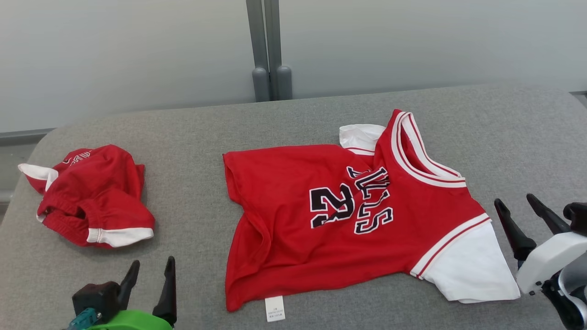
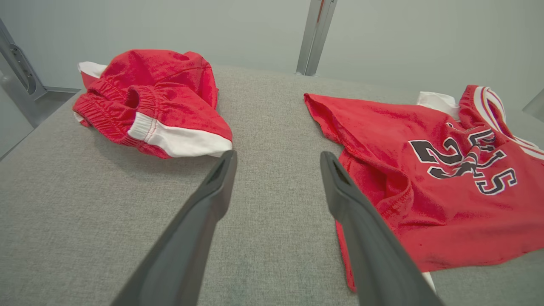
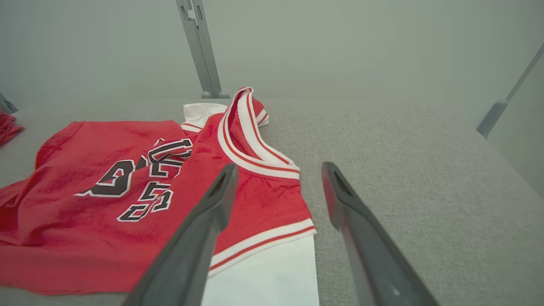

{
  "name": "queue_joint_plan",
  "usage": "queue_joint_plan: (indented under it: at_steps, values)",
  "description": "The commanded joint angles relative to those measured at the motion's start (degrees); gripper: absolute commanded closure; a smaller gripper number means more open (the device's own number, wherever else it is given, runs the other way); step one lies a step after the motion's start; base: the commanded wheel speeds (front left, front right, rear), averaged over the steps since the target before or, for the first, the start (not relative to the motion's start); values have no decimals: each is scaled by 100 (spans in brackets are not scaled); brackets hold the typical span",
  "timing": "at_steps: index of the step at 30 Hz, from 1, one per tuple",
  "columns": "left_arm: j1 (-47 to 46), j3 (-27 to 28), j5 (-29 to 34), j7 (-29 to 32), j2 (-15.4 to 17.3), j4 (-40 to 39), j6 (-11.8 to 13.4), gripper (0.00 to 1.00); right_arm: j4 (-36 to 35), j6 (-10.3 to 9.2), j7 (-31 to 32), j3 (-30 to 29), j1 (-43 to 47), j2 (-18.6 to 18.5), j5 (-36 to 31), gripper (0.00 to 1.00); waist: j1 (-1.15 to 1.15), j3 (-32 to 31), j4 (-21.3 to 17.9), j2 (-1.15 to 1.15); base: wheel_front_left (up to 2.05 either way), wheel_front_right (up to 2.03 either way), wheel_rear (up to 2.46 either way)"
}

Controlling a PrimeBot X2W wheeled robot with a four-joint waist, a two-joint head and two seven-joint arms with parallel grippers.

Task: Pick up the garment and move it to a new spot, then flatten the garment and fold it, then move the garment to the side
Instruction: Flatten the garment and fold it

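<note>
I have the red jersey [image 1: 348, 215] lying front-up on the grey padded table [image 1: 197, 123], a little right of centre in the head view. Its hem points to my left and its striped collar [image 1: 419, 156] to the far right. A fold runs through the black lettering [image 1: 353, 201], so the print is bunched and partly hidden. One white sleeve [image 1: 472, 266] is spread out at the near right corner, and the other peeks out on the far side next to the collar. A small white label [image 1: 275, 308] sticks out from under the near edge of the hem.

My left gripper [image 1: 152, 262] sits low at the near left with its fingers spread wide and nothing between them, over bare table between the jersey's hem and the crumpled red shorts [image 1: 91, 197] further left. My right gripper [image 1: 514, 200] is just beside the white sleeve, fingers wide apart and empty. In the right wrist view one finger [image 3: 199, 238] overlaps the sleeve band, though I cannot tell whether it touches the cloth
</note>
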Motion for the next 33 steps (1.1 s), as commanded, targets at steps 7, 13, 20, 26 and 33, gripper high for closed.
queue_joint_plan:
  at_steps: [7, 13, 20, 26, 33]
  values:
    - [371, -391, -342, 1834, 125, -588, 95, 0, 196, 2, 2417, -258, 293, -333, 1087, 0, 0, 206, -78, 0, 0, 0, 0]
    - [336, -644, -527, 2802, 124, -758, 167, 0, 217, 2, 3704, -532, 365, -39, 1315, 0, 0, 375, -60, 0, 0, 0, 0]
    - [242, -749, -489, 3271, 186, -950, 312, 0, -94, 2, 4269, -915, 354, 262, 967, 0, 0, 486, -54, 0, 0, 0, 0]
    - [-61, -905, -485, 3395, 214, -595, 135, 0, -312, 2, 4500, -1262, 368, 469, 652, 0, 0, 614, -44, 0, 0, 0, 0]
    - [-506, -1031, -425, 3282, 169, -65, -28, 0, -497, 2, 4650, -1433, 255, 703, 409, 0, 0, 761, -100, 0, 0, 0, 0]
